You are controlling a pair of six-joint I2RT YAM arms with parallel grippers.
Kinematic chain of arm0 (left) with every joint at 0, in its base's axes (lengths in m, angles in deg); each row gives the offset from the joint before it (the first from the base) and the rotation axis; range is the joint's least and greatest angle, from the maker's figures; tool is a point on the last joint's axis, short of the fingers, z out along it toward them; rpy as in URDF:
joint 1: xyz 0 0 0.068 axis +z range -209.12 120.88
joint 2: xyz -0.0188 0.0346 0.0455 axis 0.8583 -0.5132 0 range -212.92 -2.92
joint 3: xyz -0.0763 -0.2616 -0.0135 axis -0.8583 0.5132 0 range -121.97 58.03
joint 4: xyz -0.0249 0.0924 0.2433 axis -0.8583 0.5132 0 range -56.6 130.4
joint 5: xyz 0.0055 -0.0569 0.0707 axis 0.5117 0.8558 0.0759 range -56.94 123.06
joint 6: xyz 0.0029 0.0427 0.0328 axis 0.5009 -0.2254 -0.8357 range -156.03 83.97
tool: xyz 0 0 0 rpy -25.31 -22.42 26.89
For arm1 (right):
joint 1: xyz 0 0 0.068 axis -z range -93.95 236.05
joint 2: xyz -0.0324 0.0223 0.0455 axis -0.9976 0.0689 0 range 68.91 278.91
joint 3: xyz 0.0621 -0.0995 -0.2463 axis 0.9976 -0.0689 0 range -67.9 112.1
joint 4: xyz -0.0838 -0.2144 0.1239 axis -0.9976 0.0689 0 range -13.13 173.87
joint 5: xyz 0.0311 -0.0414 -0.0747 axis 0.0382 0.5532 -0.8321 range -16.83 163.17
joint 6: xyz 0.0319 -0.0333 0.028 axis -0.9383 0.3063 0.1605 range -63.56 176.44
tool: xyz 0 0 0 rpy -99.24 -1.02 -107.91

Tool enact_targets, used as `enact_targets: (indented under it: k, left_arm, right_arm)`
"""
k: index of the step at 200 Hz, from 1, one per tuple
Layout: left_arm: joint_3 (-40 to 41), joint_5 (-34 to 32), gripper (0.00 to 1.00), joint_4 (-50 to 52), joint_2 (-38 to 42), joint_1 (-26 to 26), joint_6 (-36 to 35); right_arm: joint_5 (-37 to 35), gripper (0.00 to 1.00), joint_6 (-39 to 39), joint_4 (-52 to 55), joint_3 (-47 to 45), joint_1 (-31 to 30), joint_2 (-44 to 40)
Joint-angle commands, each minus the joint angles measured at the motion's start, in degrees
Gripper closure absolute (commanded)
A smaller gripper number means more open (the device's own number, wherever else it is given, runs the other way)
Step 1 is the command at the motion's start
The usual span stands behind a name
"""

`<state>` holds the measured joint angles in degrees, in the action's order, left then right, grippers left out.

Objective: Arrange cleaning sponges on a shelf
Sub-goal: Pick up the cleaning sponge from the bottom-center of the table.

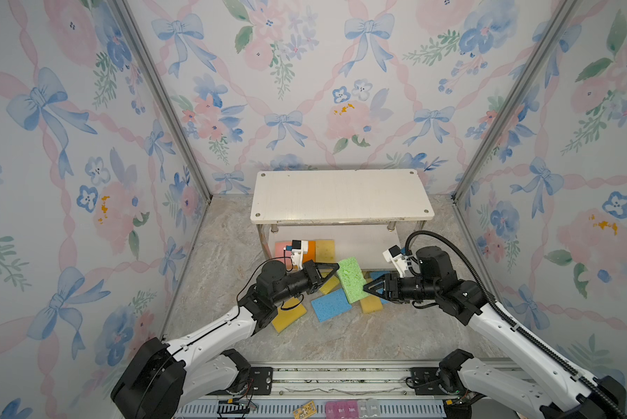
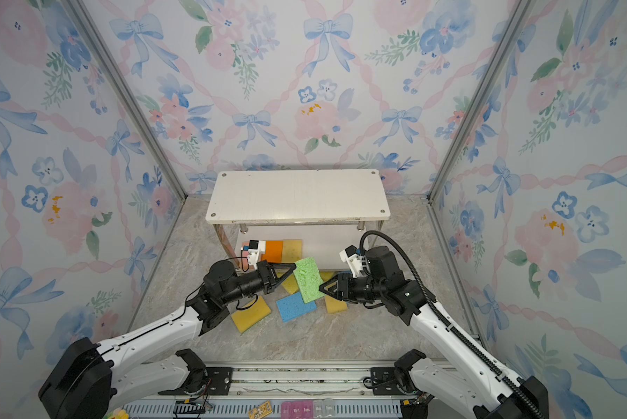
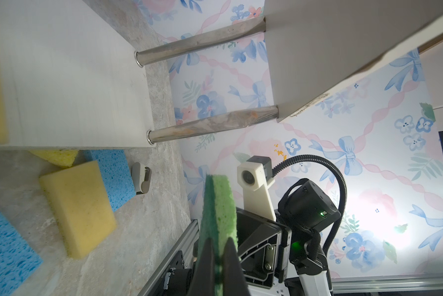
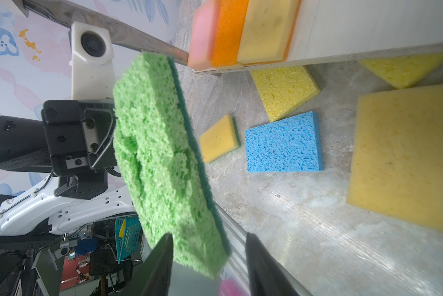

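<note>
A green sponge (image 1: pixel 351 279) (image 2: pixel 307 279) hangs in the air in front of the shelf (image 1: pixel 341 196), with my left gripper (image 1: pixel 335 267) (image 3: pixel 219 242) shut on its far-left end. My right gripper (image 1: pixel 365 289) (image 4: pixel 209 237) is open, its jaws standing either side of the sponge's (image 4: pixel 159 153) opposite end; one jaw is close against the spongy face and the other stands apart. On the left of the shelf's lower board, a pink sponge (image 4: pixel 202 36), an orange one (image 4: pixel 228 33) and a pale yellow one (image 4: pixel 264 30) lie side by side.
Several sponges lie loose on the marble floor below the grippers: a blue one (image 1: pixel 331 304), mustard ones (image 1: pixel 288 317) (image 1: pixel 370 304), a bright yellow one (image 1: pixel 329 284). A small grey clip (image 3: pixel 141 178) sits by the shelf's right front leg. Wallpapered walls close in three sides.
</note>
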<state>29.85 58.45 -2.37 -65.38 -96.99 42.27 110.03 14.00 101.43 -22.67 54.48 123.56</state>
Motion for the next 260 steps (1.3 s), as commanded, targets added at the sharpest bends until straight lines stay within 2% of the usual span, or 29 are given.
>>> enact_targets:
  k: [1, 112, 159, 224, 251, 260]
  left_arm:
    - [0.3, 0.2, 1.00, -1.8, -0.3, -0.2, 0.3]
    - [1.5, 0.6, 1.00, -1.8, 0.3, -0.2, 0.2]
    - [1.6, 0.9, 1.00, -1.9, 0.7, -0.3, 0.3]
    - [2.0, 1.3, 1.00, -1.8, 1.0, 0.1, 0.9]
    - [3.3, 1.6, 0.90, -1.8, 2.3, 1.0, 1.1]
    - [4.0, 1.5, 0.82, -1.5, 3.3, 1.5, 1.1]
  right_arm:
    - [0.1, 0.53, 0.1, -0.3, 1.8, -1.3, -0.1]
    - [-3.0, 0.61, 0.7, 2.1, 2.4, -3.7, -1.9]
    - [-4.4, 0.73, -0.1, 2.0, 1.6, -4.3, -2.6]
    - [-8.2, 0.82, -1.2, 1.4, 1.7, -6.6, -3.0]
    - [-12.7, 0.86, -2.3, 0.6, 1.6, -8.9, -3.2]
    - [-14.7, 0.87, -2.9, 0.4, 1.7, -9.6, -3.1]
